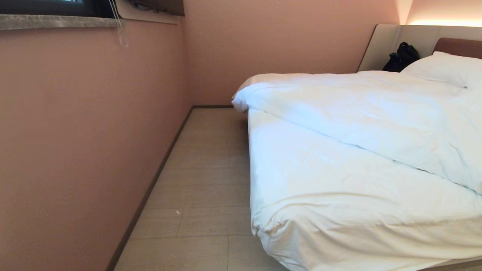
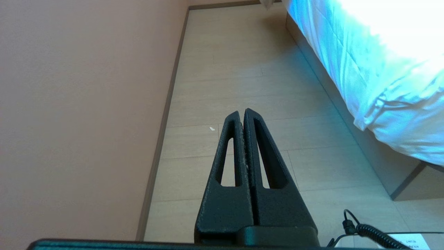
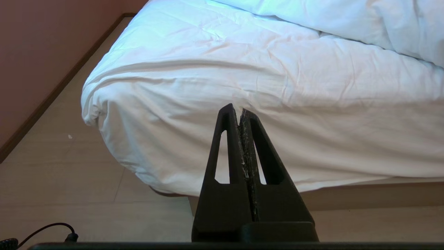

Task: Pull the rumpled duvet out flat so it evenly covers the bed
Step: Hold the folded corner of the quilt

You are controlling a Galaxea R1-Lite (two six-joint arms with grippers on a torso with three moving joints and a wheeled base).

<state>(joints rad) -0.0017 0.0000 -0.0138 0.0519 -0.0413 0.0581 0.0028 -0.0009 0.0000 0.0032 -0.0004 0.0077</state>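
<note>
Head view: neither arm shows. The duvet (image 1: 361, 113) lies folded back in a thick band across the bed (image 1: 339, 210), leaving the foot end uncovered, so spreading has not begun. A pillow (image 1: 444, 67) and a black bag (image 1: 401, 56) sit at the headboard end.
Left wrist view: left gripper (image 2: 241, 113) clenched and empty, parked over the floor (image 2: 242, 69); the bed's corner lies off to its side, apart.
Right wrist view: right gripper (image 3: 237, 108) clenched, holding nothing, aimed at the mattress's draped foot edge just ahead; the duvet fold lies beyond its tips. No containers except the bag, contents unseen.

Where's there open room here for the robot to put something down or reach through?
The floor strip between the pink wall and the bed is open. The mattress foot end lies flat. Further up, the folded duvet and pillow crowd it.
</note>
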